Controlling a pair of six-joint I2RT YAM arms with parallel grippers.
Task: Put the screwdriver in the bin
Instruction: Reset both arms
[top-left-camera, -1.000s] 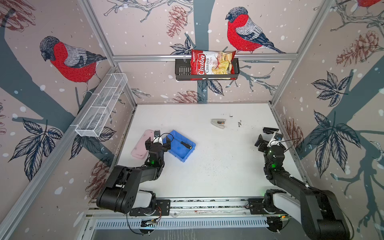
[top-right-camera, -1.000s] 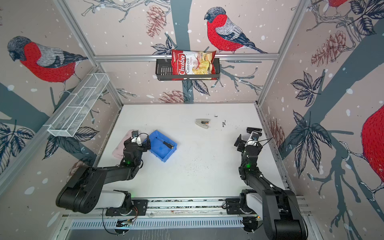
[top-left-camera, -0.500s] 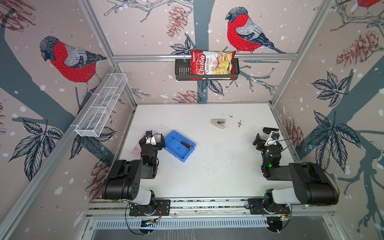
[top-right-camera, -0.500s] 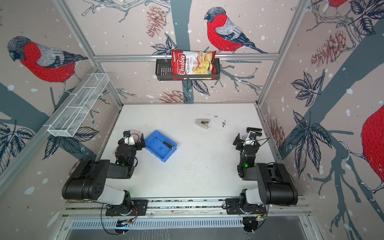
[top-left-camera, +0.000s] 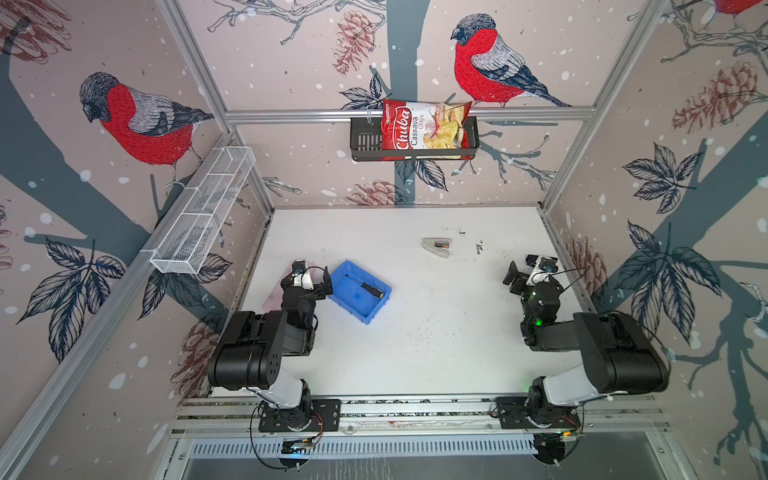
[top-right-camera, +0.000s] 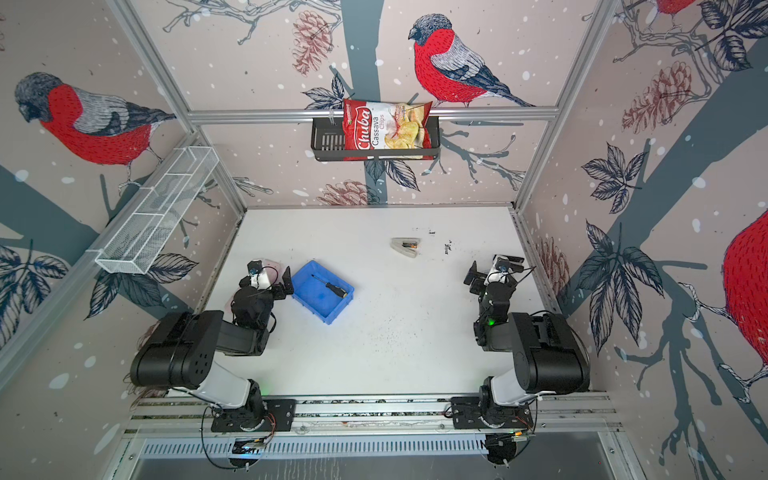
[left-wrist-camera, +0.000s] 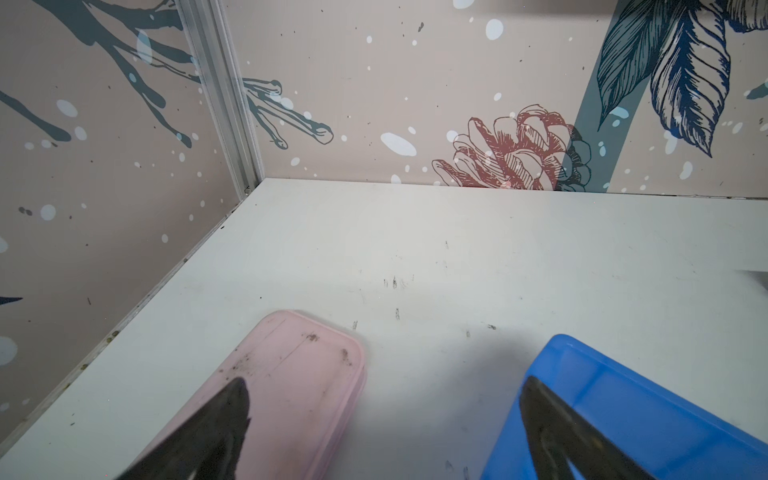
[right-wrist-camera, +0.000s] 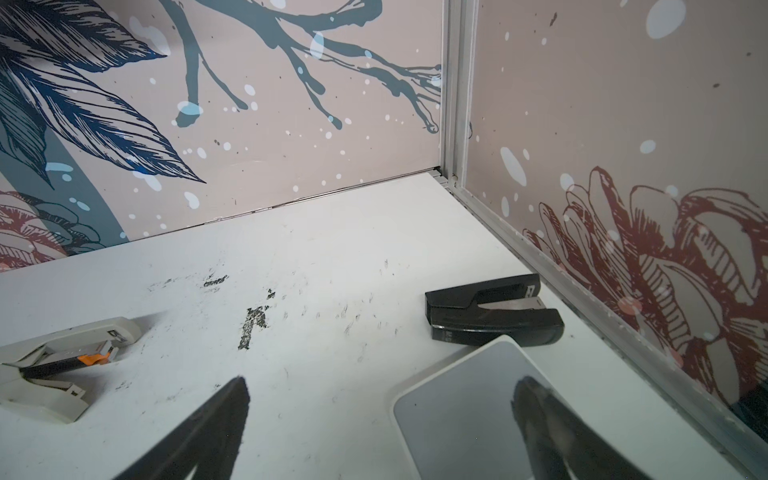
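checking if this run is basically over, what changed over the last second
Both arms folded back, their elbows rising over the bases. The left gripper drew slightly away from the rim of the bin, while the right gripper barely shifted. Nothing was taken hold of or let go: both sets of jaws stood open and empty throughout. The screwdriver already lay in the bin and has not moved, nor has the bin.

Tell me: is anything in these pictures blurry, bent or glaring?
In both top views the wall posts splay outward, a wide lens, yet the screwdriver in the bin is crisp; in the left wrist view the left gripper is two blurred wedges; in the right wrist view the right gripper blurs likewise, the black stapler sharp.
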